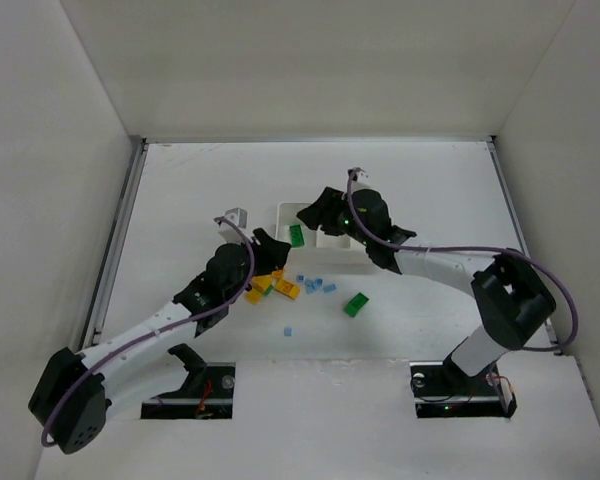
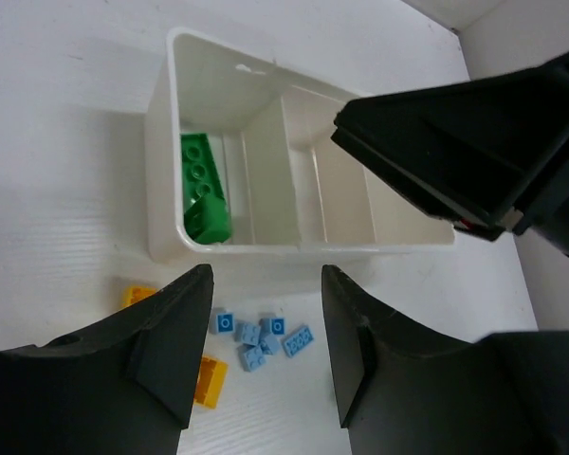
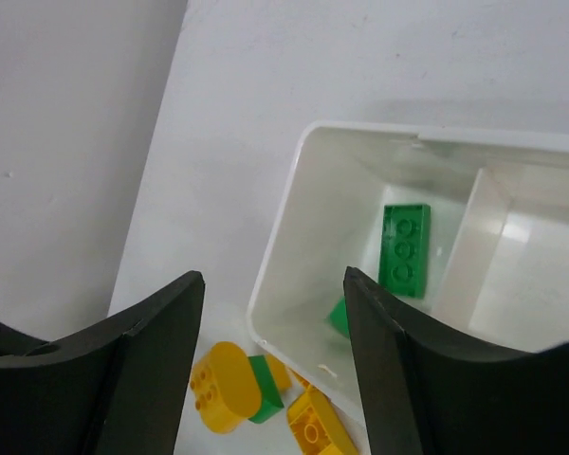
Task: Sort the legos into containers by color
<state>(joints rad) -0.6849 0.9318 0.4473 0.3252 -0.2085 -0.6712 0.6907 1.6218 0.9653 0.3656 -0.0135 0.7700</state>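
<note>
The white three-compartment tray (image 1: pixel 283 212) sits mid-table. Its left compartment holds green bricks (image 1: pixel 296 236), which also show in the left wrist view (image 2: pixel 204 194) and the right wrist view (image 3: pixel 405 248). My right gripper (image 1: pixel 316 217) is open and empty above the tray's left end (image 3: pixel 275 275). My left gripper (image 1: pixel 273 250) is open and empty just in front of the tray (image 2: pixel 161 161), left of a cluster of light blue bricks (image 2: pixel 261 336). Yellow bricks (image 1: pixel 287 288) and a green one (image 1: pixel 265 283) lie beside the tray's near left corner, and they also show in the right wrist view (image 3: pixel 223 384).
A loose green brick (image 1: pixel 356 305) lies to the right of the blue cluster (image 1: pixel 315 284). One blue brick (image 1: pixel 288 330) lies alone nearer the bases. White walls enclose the table on three sides. A small grey camera mount sits on my left wrist.
</note>
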